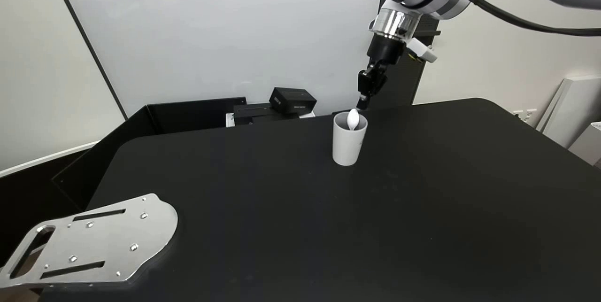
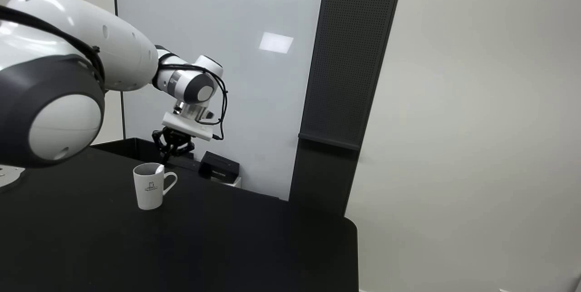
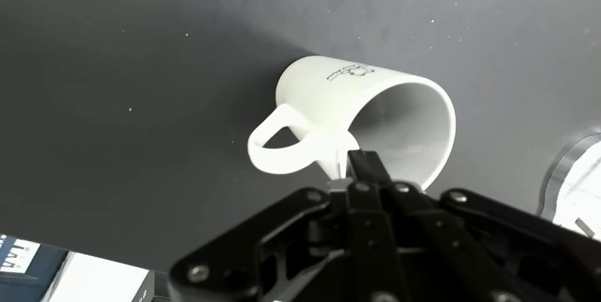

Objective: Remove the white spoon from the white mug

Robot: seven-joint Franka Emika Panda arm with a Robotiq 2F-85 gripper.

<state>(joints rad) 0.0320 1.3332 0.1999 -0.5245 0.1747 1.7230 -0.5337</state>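
A small white spoon (image 1: 353, 119) stands inside a white cylindrical mug (image 1: 347, 147), its rounded bowl uppermost and rising past the rim, the lower part hidden within. The mug, upright, narrowing toward its base and bearing a small dark print, rests on a smooth black surface (image 1: 263, 217); its loop handle (image 3: 281, 161) shows at the left in the wrist view. The spoon leans to the handle side of the rim. Just beside it on the far side, a black jointed pincer (image 1: 362, 103) reaches down at a slant from a white and grey robot arm (image 2: 122, 56); in both exterior views its tip is slightly above and to the right of the spoon's bowl. The fingertips (image 3: 373, 168) are pressed together into one narrow point, and in the wrist view the spoon shows directly at their left. I cannot tell whether they touch it or have caught any of it between them. A flat silver metal plate (image 1: 112, 236) with slots lies at the near left, well apart from the mug, and a black rectangular box (image 1: 300, 102) sits beyond the surface's far edge.
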